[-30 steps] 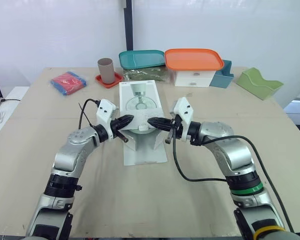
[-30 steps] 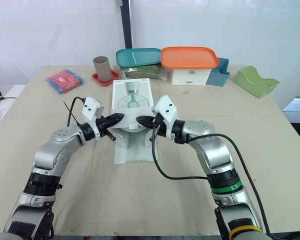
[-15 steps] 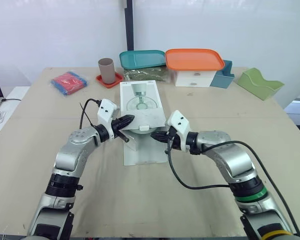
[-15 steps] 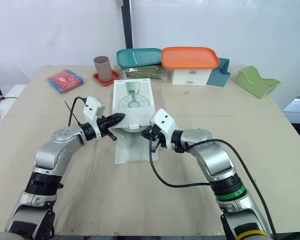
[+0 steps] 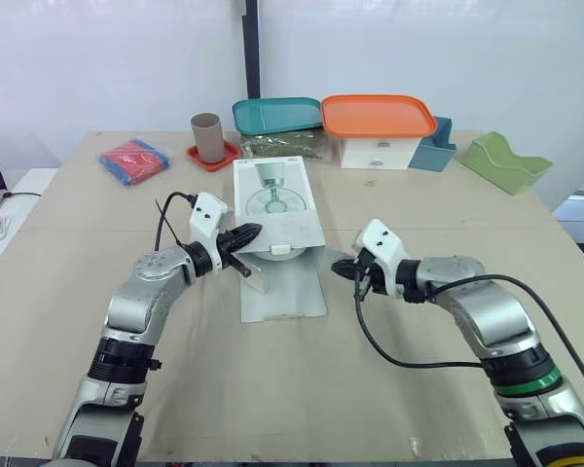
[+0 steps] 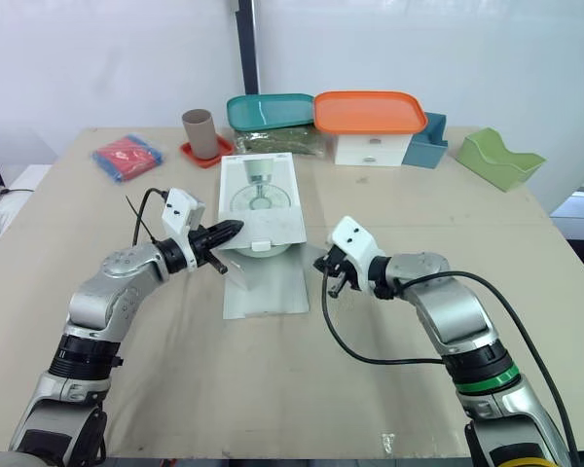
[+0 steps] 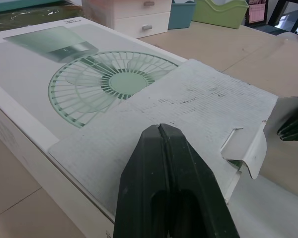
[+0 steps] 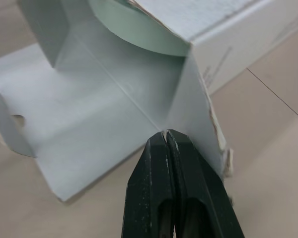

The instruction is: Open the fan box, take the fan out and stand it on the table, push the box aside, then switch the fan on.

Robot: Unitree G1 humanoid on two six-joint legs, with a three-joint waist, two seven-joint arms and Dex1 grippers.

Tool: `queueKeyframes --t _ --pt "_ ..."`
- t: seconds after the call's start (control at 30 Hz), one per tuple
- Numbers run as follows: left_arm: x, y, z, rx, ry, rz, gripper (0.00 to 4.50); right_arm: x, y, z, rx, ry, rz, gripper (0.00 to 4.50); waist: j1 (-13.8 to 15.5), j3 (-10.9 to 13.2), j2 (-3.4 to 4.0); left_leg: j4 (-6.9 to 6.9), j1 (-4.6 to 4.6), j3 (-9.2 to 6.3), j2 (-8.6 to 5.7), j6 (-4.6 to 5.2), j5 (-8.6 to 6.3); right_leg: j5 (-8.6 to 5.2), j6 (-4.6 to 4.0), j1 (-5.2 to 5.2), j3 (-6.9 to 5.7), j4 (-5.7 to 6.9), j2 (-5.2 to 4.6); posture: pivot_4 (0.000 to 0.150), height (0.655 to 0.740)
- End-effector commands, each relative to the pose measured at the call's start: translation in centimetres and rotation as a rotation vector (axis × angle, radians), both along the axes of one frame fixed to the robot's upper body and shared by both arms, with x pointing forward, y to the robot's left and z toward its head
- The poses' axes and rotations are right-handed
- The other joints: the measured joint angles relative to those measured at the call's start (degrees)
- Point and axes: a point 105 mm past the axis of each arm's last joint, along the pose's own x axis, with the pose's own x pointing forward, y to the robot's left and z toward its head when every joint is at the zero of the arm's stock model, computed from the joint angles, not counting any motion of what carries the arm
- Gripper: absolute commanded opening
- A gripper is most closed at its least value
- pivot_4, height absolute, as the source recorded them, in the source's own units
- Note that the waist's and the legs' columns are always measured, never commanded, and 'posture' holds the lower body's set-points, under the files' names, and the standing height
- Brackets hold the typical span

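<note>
The white fan box [image 5: 273, 195] lies flat mid-table, its near end open. One long flap [image 5: 284, 292] is spread on the table and another flap [image 5: 294, 232] is folded back over the printed top. Inside the opening I see the pale green fan [image 8: 134, 25]. My left gripper [image 5: 251, 234] is shut, its tip resting on the folded-back flap [image 7: 198, 99] at the box's near left corner. My right gripper [image 5: 339, 269] is shut with nothing between its fingers, its tip low at the base of the right side flap [image 8: 198, 109], just right of the box.
Along the back edge stand a brown cup [image 5: 206, 136] on a red coaster, a teal tray [image 5: 275, 114], an orange lid on a white drawer unit [image 5: 377, 115], a blue bin [image 5: 434, 148] and a green holder [image 5: 504, 161]. A red-blue packet [image 5: 133, 161] lies far left.
My right gripper has drawn back from the box mouth, moving right and toward me, and the right side flap now stands swung outward. The left gripper has stayed put.
</note>
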Motion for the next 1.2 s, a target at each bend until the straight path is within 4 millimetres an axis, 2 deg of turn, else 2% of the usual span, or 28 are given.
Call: queueKeyframes --t 0.03,0.23,0.43,0.8,1.2 --pt "-0.1 0.1 0.2 0.011 -0.008 0.001 0.00 1.3 -0.6 1.9 0.011 -0.108 -0.047 0.03 -0.01 0.00 0.00 0.00 0.00 0.01 0.00 -0.07 0.04 0.00 0.00 0.00 0.00 0.00 0.00 0.150 0.7400" --pt "-0.1 0.1 0.2 0.012 -0.009 0.002 0.00 3.1 -0.5 2.4 0.034 -0.189 -0.084 0.03 -0.03 0.00 0.00 0.00 0.00 0.00 0.00 -0.08 0.05 0.00 0.00 0.00 0.00 0.00 0.00 0.150 0.7400" --pt "-0.1 0.0 0.4 0.010 -0.014 0.000 0.00 3.8 1.2 2.8 0.074 -0.235 -0.044 0.03 -0.03 0.00 0.00 0.00 0.00 0.01 0.00 -0.14 0.08 0.00 0.00 -0.01 0.01 0.00 0.00 0.150 0.7400" --pt "-0.3 -0.2 0.5 0.006 -0.017 -0.005 0.00 2.3 4.3 2.5 0.128 -0.204 0.067 0.03 -0.15 0.00 0.00 -0.01 0.00 0.01 0.01 -0.14 0.08 0.01 -0.01 -0.04 0.01 0.01 0.01 0.150 0.7400" --pt "-0.3 -0.4 0.4 0.004 -0.015 -0.010 0.00 2.5 3.7 2.4 0.119 -0.204 0.039 0.03 -0.12 0.00 0.00 -0.01 0.00 0.01 0.01 -0.13 0.07 0.01 -0.01 -0.02 0.01 0.01 0.01 0.150 0.7400"
